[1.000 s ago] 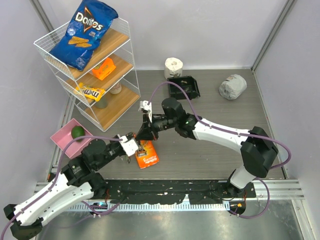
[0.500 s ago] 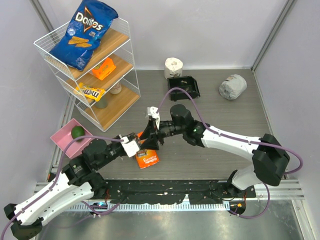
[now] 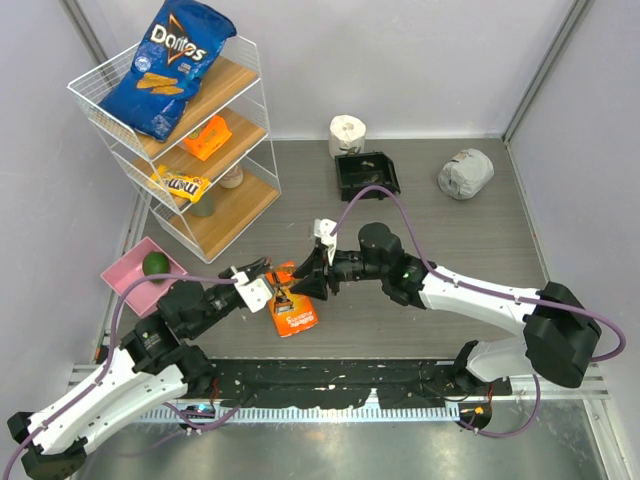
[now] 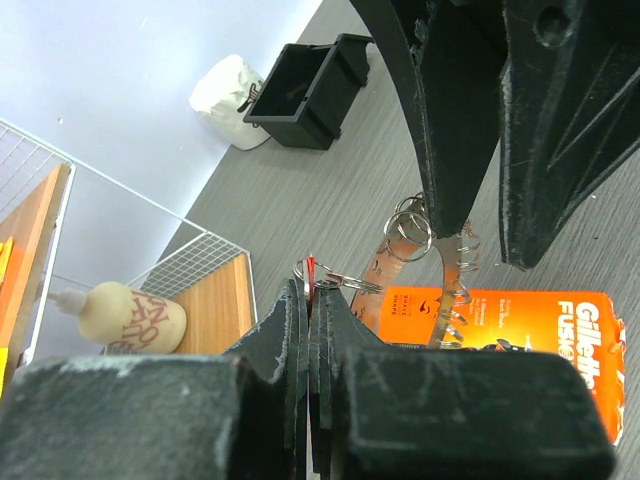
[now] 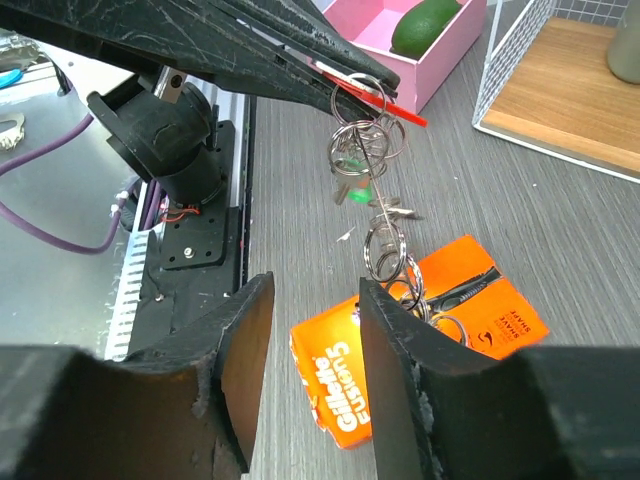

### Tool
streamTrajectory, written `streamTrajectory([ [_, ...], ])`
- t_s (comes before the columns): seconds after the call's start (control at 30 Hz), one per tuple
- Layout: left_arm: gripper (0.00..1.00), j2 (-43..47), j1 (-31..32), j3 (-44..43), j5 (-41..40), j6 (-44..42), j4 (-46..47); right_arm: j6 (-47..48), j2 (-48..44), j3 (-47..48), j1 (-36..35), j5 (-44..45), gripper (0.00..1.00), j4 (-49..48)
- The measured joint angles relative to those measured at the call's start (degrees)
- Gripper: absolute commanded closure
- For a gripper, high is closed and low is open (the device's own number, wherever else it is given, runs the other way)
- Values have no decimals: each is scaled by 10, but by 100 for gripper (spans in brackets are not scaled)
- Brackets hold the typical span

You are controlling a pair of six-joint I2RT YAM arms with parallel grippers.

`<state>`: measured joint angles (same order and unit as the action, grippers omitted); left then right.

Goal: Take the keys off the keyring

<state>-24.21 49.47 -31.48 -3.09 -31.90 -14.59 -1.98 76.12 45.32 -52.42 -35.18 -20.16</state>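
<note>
The keyring [image 5: 362,128] is a bunch of linked silvery split rings that hangs in a chain [image 5: 384,250] over the orange Gillette box [image 5: 400,330]. A red-headed key [image 5: 398,111] and a green-headed key [image 5: 355,192] hang on it. My left gripper [image 4: 312,292] is shut on the top ring and the red key [image 4: 312,268]. In the top view the left gripper [image 3: 260,290] faces my right gripper [image 3: 308,280] over the box. My right gripper [image 5: 310,370] is open, and the lower rings hang just beyond its right finger [image 5: 395,370].
A wire shelf [image 3: 215,190] with Doritos and snacks stands at the back left. A pink tray [image 3: 125,275] holds a green fruit. A white toilet roll [image 3: 347,133], a black bin [image 3: 367,175] and a grey crumpled wad [image 3: 466,172] are at the back.
My right arm has drawn back slightly to the right, its gripper still high over the orange box. The left gripper still holds the bunch.
</note>
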Motion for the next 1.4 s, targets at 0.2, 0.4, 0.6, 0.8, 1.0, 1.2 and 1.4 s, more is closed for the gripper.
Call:
streamTrajectory([
  [0.2, 100, -1, 0, 0, 15, 0, 2, 0, -9, -11, 0, 3, 60, -21],
  [0.4, 100, -12, 0, 0, 43, 0, 2, 1, -56, -43, 0, 7, 61, -42],
  [0.6, 100, -16, 0, 0, 58, 0, 2, 14, -85, -68, 0, -1, 62, -85],
  [0.8, 100, -16, 0, 0, 109, -1, 2, 33, -93, -93, 0, 4, 69, -112],
  [1.0, 100, -17, 0, 0, 164, -1, 2, 46, -113, -115, 0, 18, 70, -129],
  [1.2, 100, -23, 0, 0, 211, -1, 2, 51, -139, -127, 0, 50, 65, -146],
  [1.4, 100, -23, 0, 0, 244, -4, 1, 58, -123, -118, 0, 37, 63, -134],
])
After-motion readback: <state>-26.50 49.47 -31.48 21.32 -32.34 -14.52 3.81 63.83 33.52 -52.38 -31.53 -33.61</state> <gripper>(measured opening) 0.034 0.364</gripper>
